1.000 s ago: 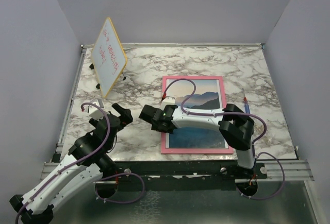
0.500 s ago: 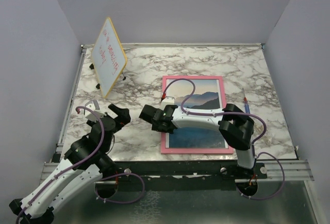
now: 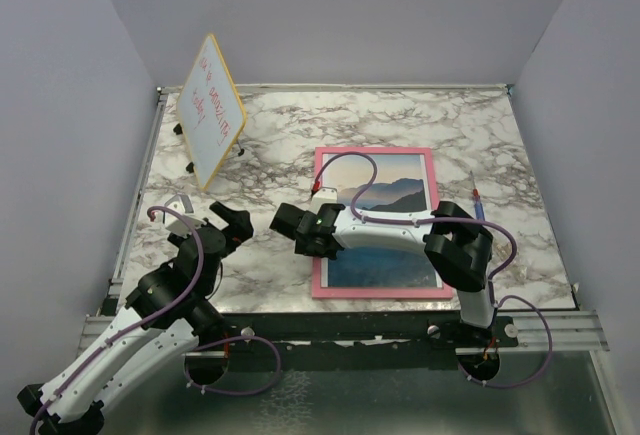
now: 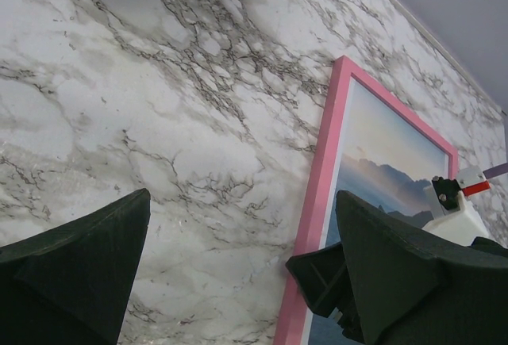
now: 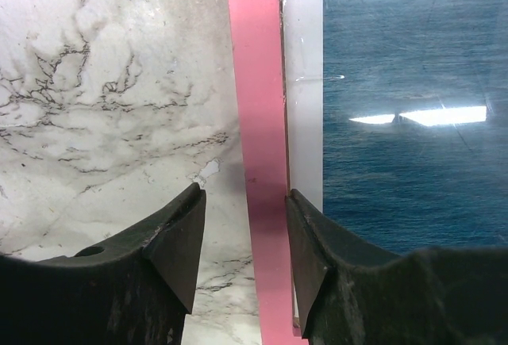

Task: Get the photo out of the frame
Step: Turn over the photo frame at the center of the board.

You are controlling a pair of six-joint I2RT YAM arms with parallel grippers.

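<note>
The frame (image 3: pixel 375 152) lies flat and face up on the marble table, right of centre, its thin pink border around the photo (image 3: pixel 392 195) of a headland over blue sea. My right gripper (image 3: pixel 300 234) is open at the frame's left edge. In the right wrist view its jaws (image 5: pixel 244 194) straddle the pink border (image 5: pixel 255 83), with the white mat and the photo (image 5: pixel 405 59) to the right. My left gripper (image 3: pixel 232 223) is open and empty over bare marble left of the frame. In the left wrist view (image 4: pixel 242 202) the frame border (image 4: pixel 325 170) lies ahead to the right.
A yellow-edged whiteboard (image 3: pixel 212 110) with red writing stands tilted at the back left. A screwdriver lies just right of the frame. Grey walls enclose the table on three sides. A metal rail runs along the near edge.
My left arm has barely moved, its gripper still open. The right arm and the frame have not moved.
</note>
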